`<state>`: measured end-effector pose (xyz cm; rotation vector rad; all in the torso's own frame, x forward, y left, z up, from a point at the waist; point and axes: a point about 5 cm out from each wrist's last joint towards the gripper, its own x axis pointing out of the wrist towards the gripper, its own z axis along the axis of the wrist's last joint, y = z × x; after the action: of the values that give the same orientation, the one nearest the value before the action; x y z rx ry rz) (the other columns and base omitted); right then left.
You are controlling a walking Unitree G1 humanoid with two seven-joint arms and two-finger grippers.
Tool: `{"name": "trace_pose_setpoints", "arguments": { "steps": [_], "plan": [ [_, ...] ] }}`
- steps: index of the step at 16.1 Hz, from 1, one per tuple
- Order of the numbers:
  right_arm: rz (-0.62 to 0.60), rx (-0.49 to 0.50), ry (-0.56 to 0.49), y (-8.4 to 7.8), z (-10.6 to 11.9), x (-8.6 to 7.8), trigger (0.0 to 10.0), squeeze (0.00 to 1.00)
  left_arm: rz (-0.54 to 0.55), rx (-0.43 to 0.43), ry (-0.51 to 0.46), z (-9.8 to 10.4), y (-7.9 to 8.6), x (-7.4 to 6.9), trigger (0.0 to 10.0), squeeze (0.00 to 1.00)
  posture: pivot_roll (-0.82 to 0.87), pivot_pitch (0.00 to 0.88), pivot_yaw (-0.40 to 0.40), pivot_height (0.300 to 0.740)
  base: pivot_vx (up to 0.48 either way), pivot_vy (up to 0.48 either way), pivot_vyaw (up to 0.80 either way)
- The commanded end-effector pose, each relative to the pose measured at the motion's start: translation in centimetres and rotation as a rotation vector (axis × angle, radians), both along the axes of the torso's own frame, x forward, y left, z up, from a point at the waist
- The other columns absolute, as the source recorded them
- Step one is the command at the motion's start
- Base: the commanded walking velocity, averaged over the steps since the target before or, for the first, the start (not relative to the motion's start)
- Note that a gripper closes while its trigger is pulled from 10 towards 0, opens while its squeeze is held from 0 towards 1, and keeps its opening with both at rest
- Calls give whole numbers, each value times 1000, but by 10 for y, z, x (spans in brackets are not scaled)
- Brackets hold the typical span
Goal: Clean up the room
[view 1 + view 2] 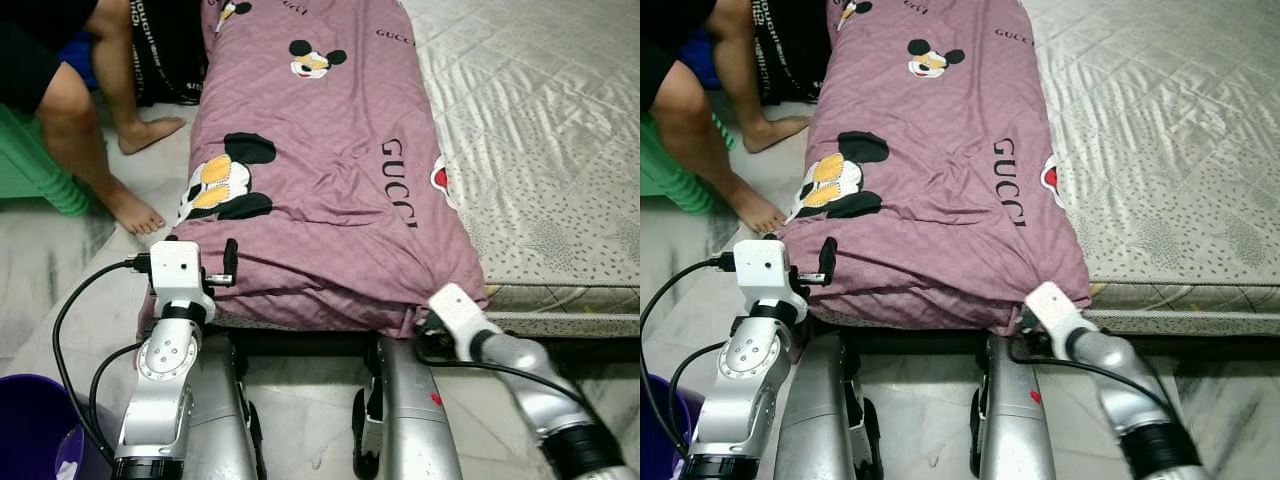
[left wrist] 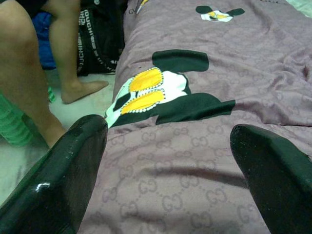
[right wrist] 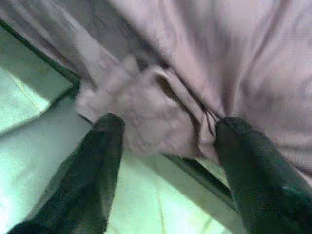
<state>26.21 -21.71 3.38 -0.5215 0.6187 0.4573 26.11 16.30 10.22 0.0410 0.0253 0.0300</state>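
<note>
**Both grippers at the near end of the purple blanket**

I have the purple blanket lying straight ahead of me, its long axis running away from the robot along the left side of the mattress. Its near end bunches up right at the mattress edge, just in front of both arms, so the coming move turns on that near hem: everything I want is forward, and neither arm needs to reach sideways.

My left gripper sits at the near left corner of the blanket with its fingers spread wide and nothing between them; in the left wrist view the fabric lies just ahead between the two black fingers. My right gripper is at the near right corner, also spread open, with a gathered knot of cloth in the gap but not pinched. I judge the right one slightly closer to a grab, since the bunch is already between its fingers.

Readable print: "GUCCI" in black capitals across the blanket, repeated further up, plus a tone-on-tone interlocked GG pattern in the weave and Mickey Mouse heads. A black bag strap beside the person's bare legs carries white lettering I cannot read.
</note>
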Motion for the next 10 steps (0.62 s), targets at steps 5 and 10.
{"name": "trace_pose_setpoints", "arguments": {
  "steps": [5, 10],
  "plan": [
    [-158, -172, -31, -56, 6, -20, 4667, 0, 25, 15, 17, -4, 9, -3, 10000, 0, -2, 142, -3, 557, 0, 0, 0],
    [-485, -215, -383, -71, 53, 15, 10000, 0, 14, 22, 20, -4, 6, 3, 10000, 0, -3, 130, 9, 557, 0, 0, 0]
  ]
}}
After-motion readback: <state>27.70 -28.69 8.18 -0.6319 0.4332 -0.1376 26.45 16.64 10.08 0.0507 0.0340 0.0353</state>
